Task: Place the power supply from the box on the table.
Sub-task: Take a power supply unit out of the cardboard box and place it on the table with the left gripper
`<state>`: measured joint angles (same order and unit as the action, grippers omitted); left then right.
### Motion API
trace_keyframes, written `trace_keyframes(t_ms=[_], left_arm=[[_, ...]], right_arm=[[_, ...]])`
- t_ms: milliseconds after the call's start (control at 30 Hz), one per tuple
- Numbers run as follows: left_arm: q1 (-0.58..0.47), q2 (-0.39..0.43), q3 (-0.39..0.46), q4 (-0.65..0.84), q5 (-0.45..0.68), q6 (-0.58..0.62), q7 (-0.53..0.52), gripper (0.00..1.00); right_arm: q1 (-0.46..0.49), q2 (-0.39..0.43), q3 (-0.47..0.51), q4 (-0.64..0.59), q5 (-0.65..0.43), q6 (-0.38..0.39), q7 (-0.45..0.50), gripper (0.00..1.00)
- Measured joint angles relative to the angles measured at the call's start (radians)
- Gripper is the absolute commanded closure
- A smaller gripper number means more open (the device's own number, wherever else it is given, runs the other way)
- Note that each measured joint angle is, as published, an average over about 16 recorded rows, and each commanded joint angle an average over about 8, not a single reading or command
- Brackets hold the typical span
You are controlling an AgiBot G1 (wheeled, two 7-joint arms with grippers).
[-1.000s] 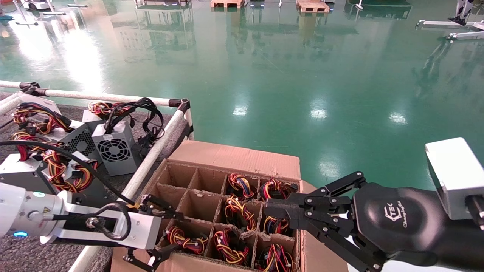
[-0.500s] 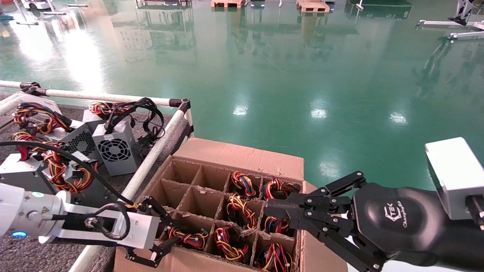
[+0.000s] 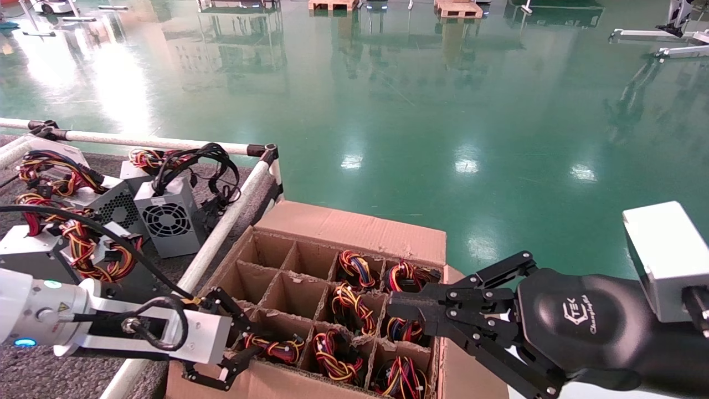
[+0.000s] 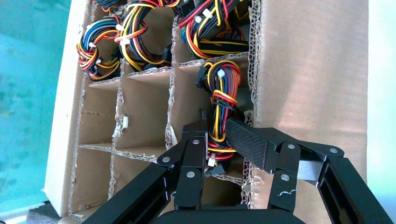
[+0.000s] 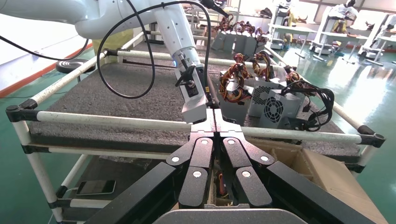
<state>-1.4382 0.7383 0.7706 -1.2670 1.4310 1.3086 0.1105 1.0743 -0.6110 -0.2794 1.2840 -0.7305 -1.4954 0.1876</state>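
Observation:
The box (image 3: 354,230) is an open brown carton with a cardboard grid, standing against the table (image 3: 33,371). Several cells hold power supplies, showing only their coloured wire bundles. My left gripper (image 3: 256,344) reaches into the near row's second cell from the left. In the left wrist view this gripper (image 4: 215,135) is shut on the wire bundle of one power supply (image 4: 223,79), whose metal body is hidden in the cell. My right gripper (image 3: 399,307) hangs over the box's right edge, shut and empty; the right wrist view confirms its jaws (image 5: 214,114) meet.
Several power supplies (image 3: 166,219) with tangled wires stand on the table's far part. A white tube rail (image 3: 221,233) runs between table and box. The back-left grid cells (image 4: 140,112) hold nothing. Glossy green floor (image 3: 443,111) lies beyond.
The box has shifted slightly away and to the right. My left gripper's fingers have drawn in on the wire bundle. The right arm has not moved.

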Motion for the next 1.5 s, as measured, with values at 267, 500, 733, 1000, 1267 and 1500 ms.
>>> trace_keyframes(t_ms=[267, 500, 733, 1000, 1267, 1500], left_arm=[[-0.050, -0.035, 0.011, -0.008, -0.070, 0.016, 0.015, 1.00], [-0.118, -0.079, 0.051, -0.017, -0.147, 0.035, 0.033, 1.00], [-0.191, -0.114, 0.096, -0.027, -0.201, 0.055, 0.043, 1.00], [-0.256, -0.134, 0.123, -0.035, -0.227, 0.070, 0.039, 1.00], [-0.301, -0.141, 0.111, -0.038, -0.232, 0.062, 0.031, 1.00], [-0.335, -0.141, 0.066, -0.039, -0.231, 0.028, 0.029, 1.00]], right_arm=[[0.000, 0.000, 0.000, 0.000, 0.000, 0.000, 0.000, 1.00], [0.000, 0.000, 0.000, 0.000, 0.000, 0.000, 0.000, 1.00], [0.000, 0.000, 0.000, 0.000, 0.000, 0.000, 0.000, 1.00], [0.000, 0.000, 0.000, 0.000, 0.000, 0.000, 0.000, 1.00], [0.000, 0.000, 0.000, 0.000, 0.000, 0.000, 0.000, 1.00], [0.000, 0.000, 0.000, 0.000, 0.000, 0.000, 0.000, 1.00]])
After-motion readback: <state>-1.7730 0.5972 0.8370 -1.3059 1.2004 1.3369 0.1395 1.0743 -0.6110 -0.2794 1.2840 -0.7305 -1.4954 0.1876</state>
